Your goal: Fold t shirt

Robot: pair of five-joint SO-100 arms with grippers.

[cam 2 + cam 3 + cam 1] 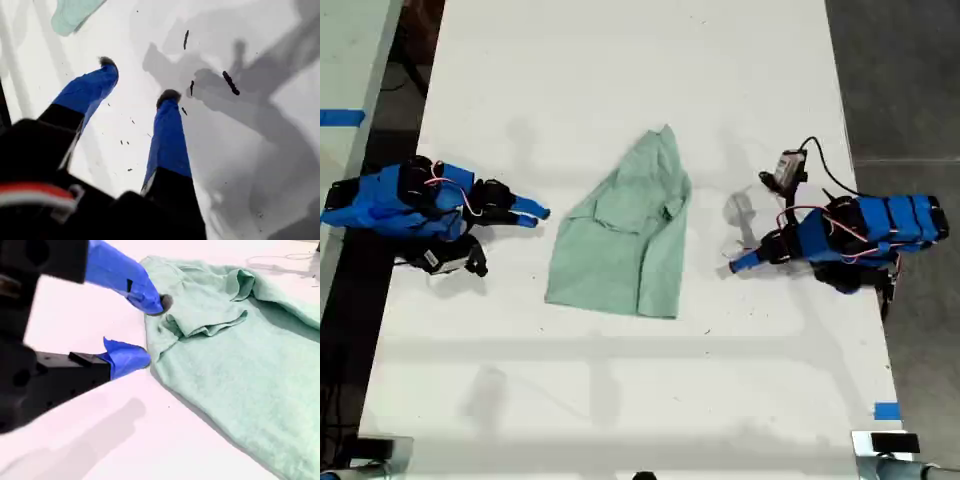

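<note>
The pale mint-green t shirt [620,240] lies wrinkled in the middle of the white table, pointed end toward the exterior view's top and one side folded over. At the exterior view's left, my second gripper [535,212] stands open beside the shirt's edge. In the second wrist view its blue fingertips [150,331] straddle the cloth's rim [235,355], holding nothing. My first gripper [732,266], on the exterior view's right, is open a short way off the shirt. The first wrist view shows its fingers [138,79] spread over bare table, with a shirt corner [72,15] far off.
The white table [620,400] runs to a dark floor at the exterior view's right. A black cable [812,150] loops by the first arm. Blue tape marks [886,410] sit near the table's edges. Small dark specks [230,82] dot the surface.
</note>
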